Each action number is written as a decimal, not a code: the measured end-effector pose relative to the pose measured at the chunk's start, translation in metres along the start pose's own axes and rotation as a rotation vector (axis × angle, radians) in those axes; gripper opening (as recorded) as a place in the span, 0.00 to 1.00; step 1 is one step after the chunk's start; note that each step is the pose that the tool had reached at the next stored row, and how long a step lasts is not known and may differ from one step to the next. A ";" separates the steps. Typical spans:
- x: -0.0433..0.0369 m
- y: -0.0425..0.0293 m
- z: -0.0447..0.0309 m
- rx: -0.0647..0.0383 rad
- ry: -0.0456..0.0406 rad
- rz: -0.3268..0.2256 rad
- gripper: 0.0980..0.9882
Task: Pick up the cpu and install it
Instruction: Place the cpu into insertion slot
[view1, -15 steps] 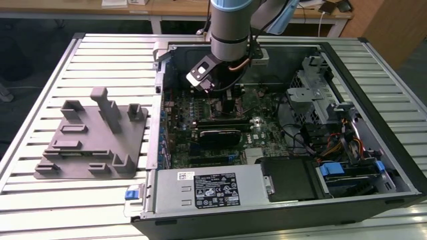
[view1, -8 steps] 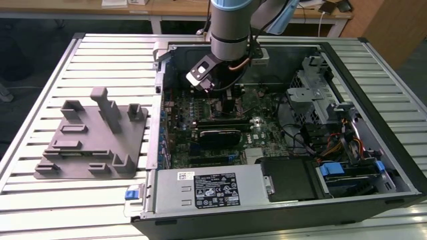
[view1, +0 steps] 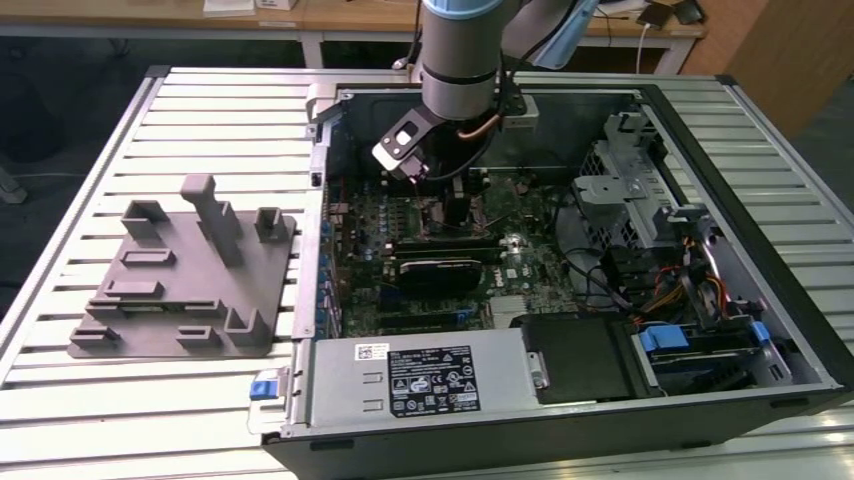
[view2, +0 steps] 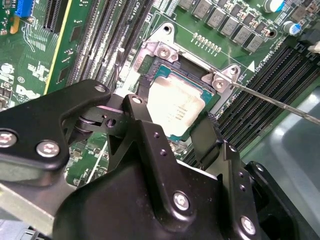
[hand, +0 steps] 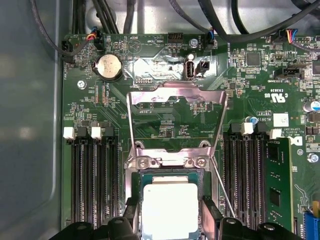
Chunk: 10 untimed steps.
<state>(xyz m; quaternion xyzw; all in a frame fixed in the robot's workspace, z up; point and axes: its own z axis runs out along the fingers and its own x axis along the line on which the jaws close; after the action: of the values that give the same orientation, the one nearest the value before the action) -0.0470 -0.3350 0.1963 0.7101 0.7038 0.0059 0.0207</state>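
The small, flat, square silver cpu (hand: 170, 205) sits in the black square socket with a metal frame (hand: 167, 161) on the green board (hand: 165, 120). The black metal hand (hand: 170, 220) holds it, with two fingers (hand: 211, 220) snug against opposite sides.

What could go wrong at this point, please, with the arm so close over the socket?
1. The cpu lies in the open socket under the gripper. Whether it sits flat cannot be told, and a tilted chip could damage the contacts.
2. The thin lever rod runs right beside the gripper, so a sideways move might snag it.
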 end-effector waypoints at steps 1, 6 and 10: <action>-0.0005 0.0000 0.0000 0.000 0.0001 0.000 0.57; -0.0019 0.0000 0.0001 0.000 0.0002 0.000 0.57; -0.0029 0.0000 0.0002 0.000 0.0003 0.000 0.57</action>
<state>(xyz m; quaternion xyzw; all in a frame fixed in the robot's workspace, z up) -0.0470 -0.3379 0.1962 0.7101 0.7038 0.0060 0.0207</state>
